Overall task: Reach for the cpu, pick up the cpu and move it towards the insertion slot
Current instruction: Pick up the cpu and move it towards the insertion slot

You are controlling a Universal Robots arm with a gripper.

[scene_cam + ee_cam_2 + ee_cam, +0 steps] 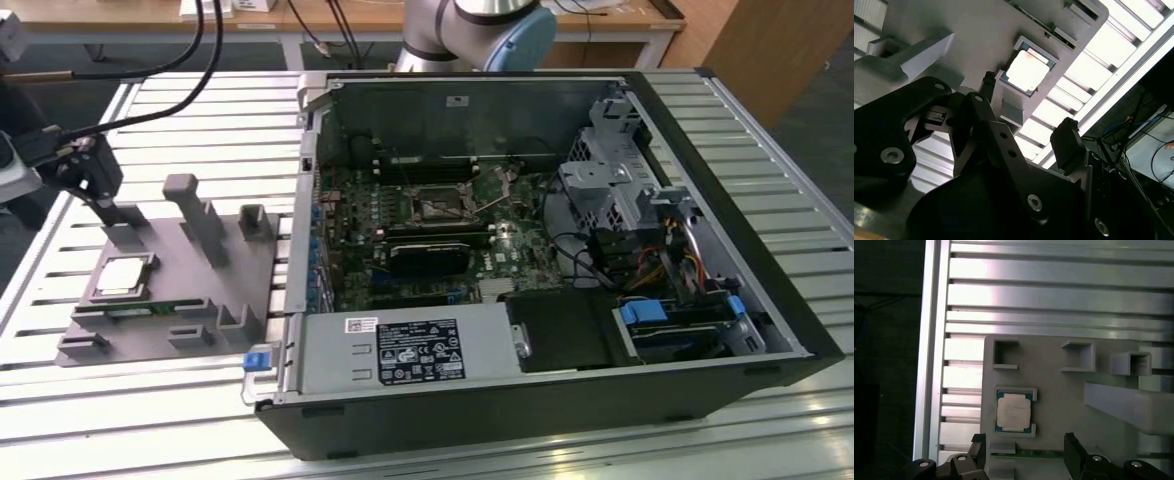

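Black two-finger gripper (pixel 1024 444), jaws spread and empty, hovered near the small square silver-topped cpu (pixel 1013 411) seated in a grey plastic fixture (pixel 1064 400) at the exterior view's left, seemingly mid-reach, needing a squarely centred descent.

table (pixel 747 130): ribbed aluminium slats — bright glare | behind: wooden desk (pixel 374 14) | floor (pixel 825 150): dark

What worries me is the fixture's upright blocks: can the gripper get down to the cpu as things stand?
Probably yes. The gripper hangs above the grey fixture with fingers open, the cpu lies bare in its pocket, and the upright blocks stand off to one side.
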